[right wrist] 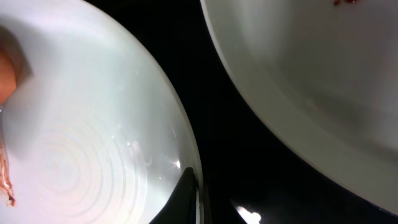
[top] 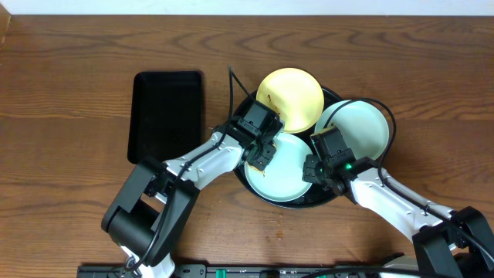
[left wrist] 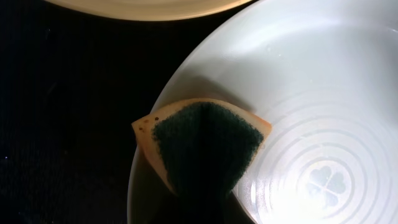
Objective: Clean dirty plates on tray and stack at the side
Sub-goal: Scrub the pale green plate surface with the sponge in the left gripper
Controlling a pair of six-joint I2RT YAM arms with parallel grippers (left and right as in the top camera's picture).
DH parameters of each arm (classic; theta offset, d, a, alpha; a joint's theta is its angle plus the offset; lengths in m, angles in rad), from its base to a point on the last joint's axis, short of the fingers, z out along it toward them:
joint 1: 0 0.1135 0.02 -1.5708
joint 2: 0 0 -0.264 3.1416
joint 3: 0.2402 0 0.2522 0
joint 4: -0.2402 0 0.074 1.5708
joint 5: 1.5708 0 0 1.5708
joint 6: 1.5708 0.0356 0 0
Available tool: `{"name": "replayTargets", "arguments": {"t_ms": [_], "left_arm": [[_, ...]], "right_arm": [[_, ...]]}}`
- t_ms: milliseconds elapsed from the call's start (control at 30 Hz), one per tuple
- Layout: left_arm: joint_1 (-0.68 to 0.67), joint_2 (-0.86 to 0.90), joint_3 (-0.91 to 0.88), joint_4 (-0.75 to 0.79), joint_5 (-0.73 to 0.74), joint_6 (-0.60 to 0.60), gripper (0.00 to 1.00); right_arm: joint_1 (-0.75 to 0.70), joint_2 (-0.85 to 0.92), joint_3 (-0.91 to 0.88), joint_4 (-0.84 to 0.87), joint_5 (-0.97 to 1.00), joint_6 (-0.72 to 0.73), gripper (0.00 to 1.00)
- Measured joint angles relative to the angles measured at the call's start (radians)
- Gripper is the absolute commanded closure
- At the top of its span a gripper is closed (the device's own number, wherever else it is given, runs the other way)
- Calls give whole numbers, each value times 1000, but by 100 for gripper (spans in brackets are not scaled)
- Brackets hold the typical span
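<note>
On the front plate [top: 284,176], my left gripper [top: 260,159] clamps the sponge [left wrist: 205,148], my right gripper [top: 312,171] pinching the rim. Next: scrub firmly.

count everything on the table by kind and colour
pale yellow plate: 1
mint-white plates: 2
round black tray: 1
rectangular black tray: 1
sponge: 1
total: 6

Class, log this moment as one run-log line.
left gripper: shut on sponge, on front mint plate | right gripper: shut at that plate's rim | tray: holds yellow plate, rear mint plate too
</note>
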Motion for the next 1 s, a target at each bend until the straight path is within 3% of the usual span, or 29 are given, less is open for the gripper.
{"name": "replayTargets", "arguments": {"t_ms": [1000], "left_arm": [[6,-35,-77,62,147,-54,93]], "right_arm": [[0,0,0,1,0,0,99]]}}
